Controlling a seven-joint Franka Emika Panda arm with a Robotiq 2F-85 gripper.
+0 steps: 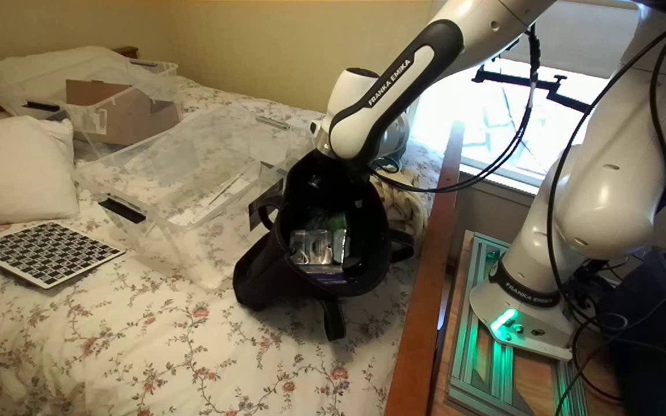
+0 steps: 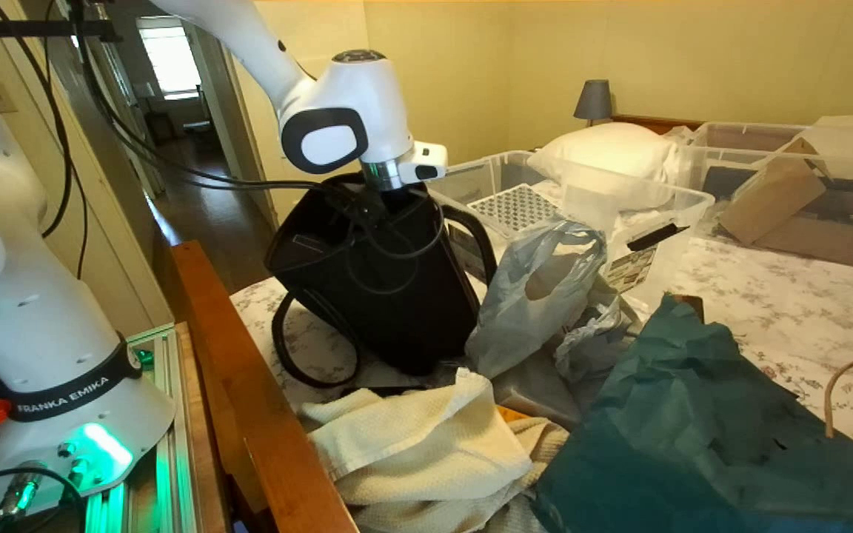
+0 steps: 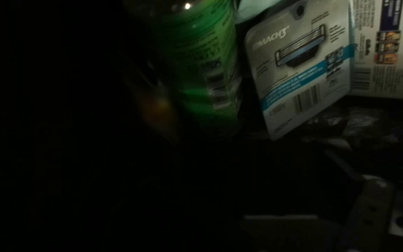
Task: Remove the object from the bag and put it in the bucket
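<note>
The black bag (image 1: pixel 269 266) stands tilted on the bed, mouth open; it also shows in an exterior view (image 2: pixel 404 311). My gripper (image 3: pixel 264 168) is inside the bag's mouth, hidden in both exterior views. In the dark wrist view one finger stands spread at the lower right; the other is lost in shadow. It looks open, with nothing seen between the fingers. A green bottle (image 3: pixel 208 70), a grey-and-blue Mach3 razor package (image 3: pixel 299 63) and a white printed box (image 3: pixel 387 66) lie ahead of it. The bucket seems to be the clear plastic bin (image 1: pixel 148 202) beside the bag.
A wooden bed rail (image 1: pixel 425 277) runs between bag and robot base. A checkered board (image 1: pixel 47 253) and white pillow (image 1: pixel 18 167) lie beyond the bin. Cream cloth (image 2: pixel 434 444), a grey plastic bag (image 2: pixel 530 296) and a dark green bag (image 2: pixel 693 422) lie near the black bag.
</note>
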